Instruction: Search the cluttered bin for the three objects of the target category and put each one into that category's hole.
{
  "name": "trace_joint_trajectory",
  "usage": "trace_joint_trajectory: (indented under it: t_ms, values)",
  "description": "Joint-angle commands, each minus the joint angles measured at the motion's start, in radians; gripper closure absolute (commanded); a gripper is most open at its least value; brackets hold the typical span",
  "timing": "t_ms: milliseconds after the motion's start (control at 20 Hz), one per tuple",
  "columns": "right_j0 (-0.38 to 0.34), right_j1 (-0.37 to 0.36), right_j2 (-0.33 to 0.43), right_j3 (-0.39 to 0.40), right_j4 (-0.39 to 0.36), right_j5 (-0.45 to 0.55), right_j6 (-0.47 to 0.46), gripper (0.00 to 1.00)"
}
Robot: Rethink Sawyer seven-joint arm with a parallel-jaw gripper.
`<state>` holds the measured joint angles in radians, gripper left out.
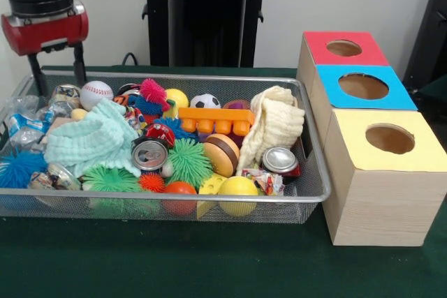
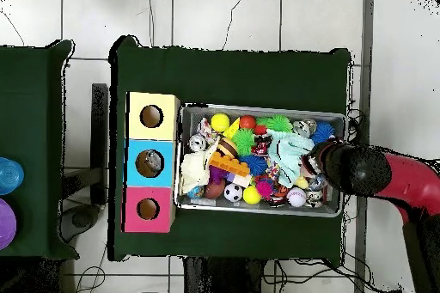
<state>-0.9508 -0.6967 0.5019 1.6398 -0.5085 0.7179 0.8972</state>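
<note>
Hanging over the far-left corner of the wire-mesh bin [image 1: 307,197], the claw [image 1: 59,78] shows two dark fingers w/ a gap between them, released, gripping nothing. A crinkly clear packet and a patterned metal can lie in the bin's left end: the packet w/ blue-white print [image 1: 21,130] by the far-left wall, the can at the near-left, beside a blue spiky ball [image 1: 17,167]. Bin sits on the green worktop [image 1: 209,263], w/ three boxes just right of it: red-topped [image 1: 318,47], blue-topped [image 1: 328,88], yellow-topped [image 1: 349,148], each w/ a round hole.
</note>
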Motion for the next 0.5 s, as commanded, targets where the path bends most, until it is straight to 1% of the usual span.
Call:
trace_joint_trajectory:
  t_ms: [50,200,300,500]
  values:
    - [-0.016,0.075,0.019,-0.122,-0.175,0.104,-0.292,0.0]
    - [-0.017,0.075,0.007,-0.148,-0.223,0.14,-0.317,0.0]
    - [-0.02,0.078,0.0,-0.158,-0.253,0.142,-0.316,0.0]
    - [-0.035,0.089,0.009,-0.151,-0.286,0.131,-0.317,0.0]
